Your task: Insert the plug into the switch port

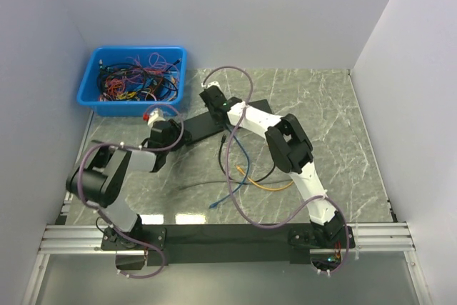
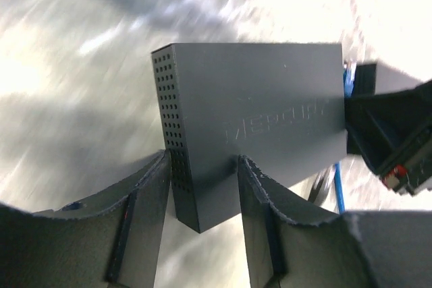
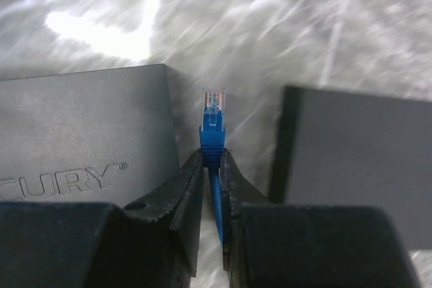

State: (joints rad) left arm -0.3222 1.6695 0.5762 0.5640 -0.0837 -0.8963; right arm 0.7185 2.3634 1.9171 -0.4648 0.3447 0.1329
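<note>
The plug [image 3: 212, 116] is not in any port yet. Its clear tip, with the coloured wires showing, is wholly bare. It points forward into the gap between the switch [image 3: 81, 139] and a second dark box [image 3: 358, 160] on the other side. It is just beside the switch's end face but not touching it, as far as I can see.

My right gripper [image 3: 212, 166] is closed tight on the plug's blue boot, and the blue cable [image 3: 216, 200] runs back between the fingers. My left gripper [image 2: 202, 166] stands about half open astride the near corner of the switch [image 2: 270, 112], one finger by the perforated side and the other over the lettered top face. I cannot tell whether the pads are actually pressing.

So the pick-up is done and the plug has been brought up to the switch, which I judge to be roughly the halfway mark. The plugging-in is left to do. No port shows in any view, so I must find the port face, line the tip up square and push it home, with the left side bracing the switch against the shove.
</note>
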